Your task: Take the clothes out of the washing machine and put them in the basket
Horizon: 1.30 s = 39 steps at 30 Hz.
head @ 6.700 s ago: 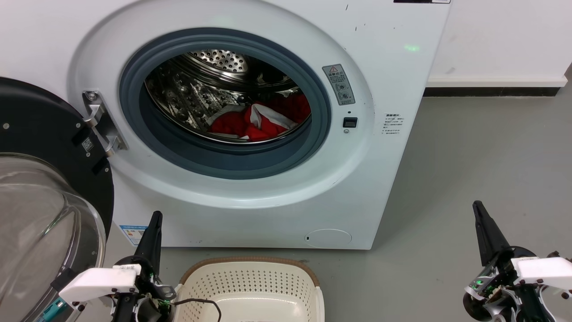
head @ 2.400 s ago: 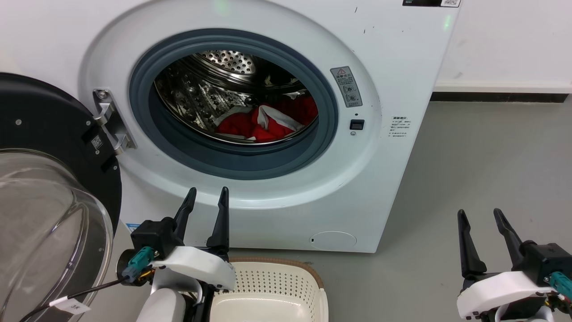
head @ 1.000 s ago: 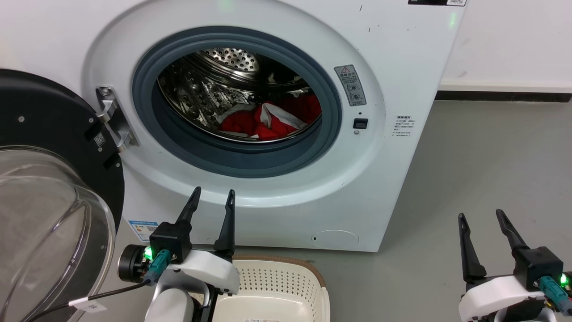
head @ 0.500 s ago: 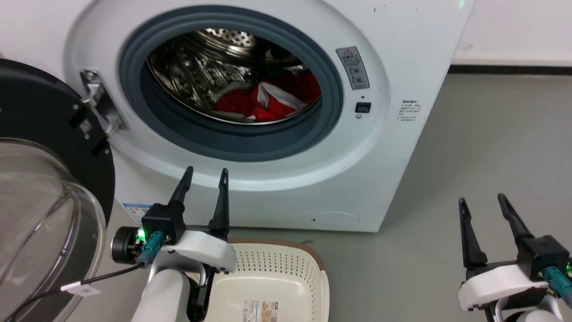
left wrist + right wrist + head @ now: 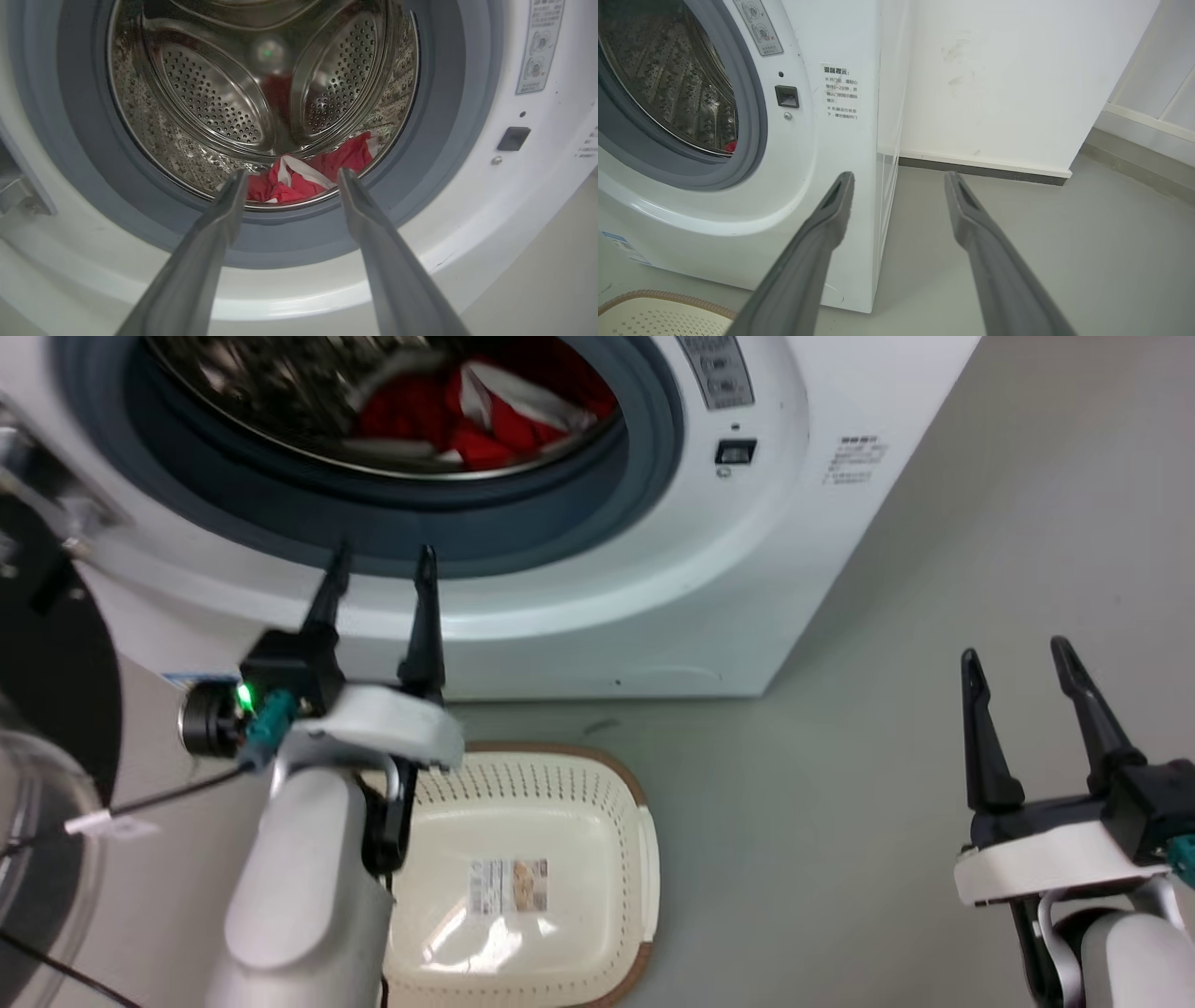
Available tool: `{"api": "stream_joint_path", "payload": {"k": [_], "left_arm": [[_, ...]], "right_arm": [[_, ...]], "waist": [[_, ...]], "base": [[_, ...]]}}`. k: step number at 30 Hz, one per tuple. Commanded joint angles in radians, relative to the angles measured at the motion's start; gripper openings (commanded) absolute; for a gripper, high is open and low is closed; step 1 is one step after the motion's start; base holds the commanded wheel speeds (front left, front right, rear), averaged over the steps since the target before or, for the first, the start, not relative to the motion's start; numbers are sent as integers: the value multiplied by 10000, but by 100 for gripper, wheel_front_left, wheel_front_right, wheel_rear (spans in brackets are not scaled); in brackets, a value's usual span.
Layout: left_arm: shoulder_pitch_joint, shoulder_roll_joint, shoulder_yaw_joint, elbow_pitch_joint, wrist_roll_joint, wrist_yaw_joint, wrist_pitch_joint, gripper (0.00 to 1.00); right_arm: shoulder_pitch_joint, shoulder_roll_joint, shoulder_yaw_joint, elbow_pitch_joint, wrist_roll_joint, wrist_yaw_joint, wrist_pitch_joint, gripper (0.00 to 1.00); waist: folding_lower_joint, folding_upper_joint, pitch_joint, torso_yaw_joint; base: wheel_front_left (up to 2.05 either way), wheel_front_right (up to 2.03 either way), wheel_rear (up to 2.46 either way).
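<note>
Left gripper is spread wide and empty, its fingers aimed at the mouth of the washing machine. Right gripper, lower right, is released too. The clothes lie low in the drum, top centre. They look soft, light and floppy, so pinch a raised red fold. The basket waits bottom centre, its label unreadable. The Chinese notice on the machine front is too small to read.

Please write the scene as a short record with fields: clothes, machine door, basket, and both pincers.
clothes: red-and-white bundle in the drum of the washing machine
door: open, on the left
basket: on the floor before the machine, no clothes inside
left pincer: open, empty, aimed at the drum opening
right pincer: open, empty, above the floor right of the machine
</note>
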Motion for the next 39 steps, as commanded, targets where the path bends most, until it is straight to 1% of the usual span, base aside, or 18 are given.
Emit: {"api": "stream_joint_path", "payload": {"k": [1,7,13,18,23,27,32,36,39], "left_arm": [[-336,82,75,74,73,-33,-23,100],[-1787,310,421,693,168,-38,-23,100],[-3172,693,728,1418,249,-8,-25,100],[-4260,1096,888,2089,293,-15,-23,100],[-5630,1611,962,3192,303,-62,158,100],[-6694,1997,911,4014,364,-59,704,100],[-7899,2388,798,4983,445,-67,1691,100],[-8745,2643,589,5654,548,-228,2736,100],[-9243,2798,550,6221,441,-349,3742,100]], "right_arm": [[-263,9,52,-112,58,-5,-45,100],[-753,11,288,-220,109,-7,-273,100],[-1149,9,611,2,362,-7,-492,100],[-1338,14,833,259,657,-7,-681,100],[-1511,14,1093,488,933,-7,-819,100],[-1667,14,1276,641,1124,-7,-887,100],[-1873,12,1549,741,1399,-7,-893,100],[-1976,11,1807,681,1600,-7,-895,100],[-2014,12,1982,684,1766,-7,-895,100]], "waist": [[-1,0,824,-352],[-1,0,1906,-709],[-1,0,2609,-1222],[-1,0,3070,-1663],[-1,0,3496,-2056],[-1,0,3740,-2299],[-1,0,3997,-2568],[-1,0,4152,-2812],[-1,0,4246,-3006]], "base": [[0,0,0],[0,0,0],[0,0,0],[0,0,0],[0,0,0],[0,0,0],[0,0,0],[0,0,0],[0,0,0]]}}
